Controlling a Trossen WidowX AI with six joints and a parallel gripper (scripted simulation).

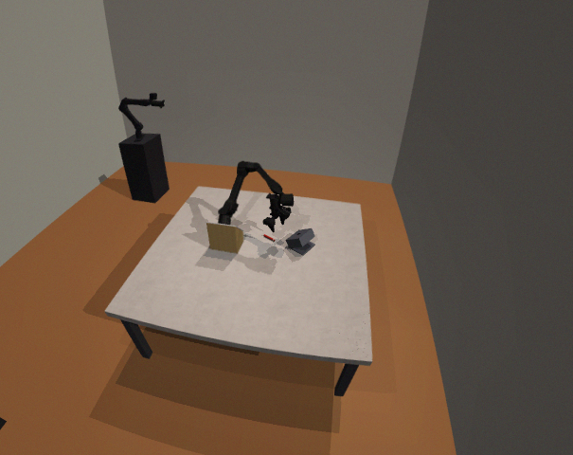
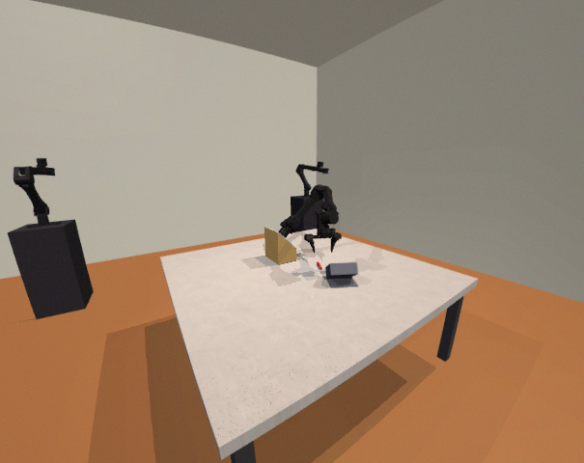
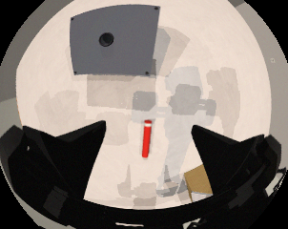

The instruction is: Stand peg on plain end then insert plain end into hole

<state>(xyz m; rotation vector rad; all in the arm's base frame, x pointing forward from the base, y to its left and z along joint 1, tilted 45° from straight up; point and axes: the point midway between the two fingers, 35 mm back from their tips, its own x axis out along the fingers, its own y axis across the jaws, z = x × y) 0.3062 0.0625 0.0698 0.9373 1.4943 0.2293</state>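
A red peg (image 1: 268, 237) (image 2: 319, 265) (image 3: 146, 140) lies flat on the table (image 1: 277, 303) (image 2: 301, 329). In the wrist view its white band is near the end toward the sloped panel. The dark grey sloped panel (image 1: 301, 237) (image 2: 342, 270) (image 3: 130, 52) stands beyond the peg, with one dark round hole (image 3: 106, 39) in its face, left of the peg's line. My gripper (image 1: 277, 227) (image 2: 323, 250) (image 3: 149, 128) points down and is wide open and empty. It hangs above the peg, which shows between the two fingers in the wrist view, well below them.
A tan wedge-shaped block (image 1: 223, 239) (image 2: 279, 247) (image 3: 197, 180) stands on the table near the arm's base, at the lower right in the wrist view. Another arm on a black pedestal (image 1: 145, 169) (image 2: 52, 269) stands off the table.
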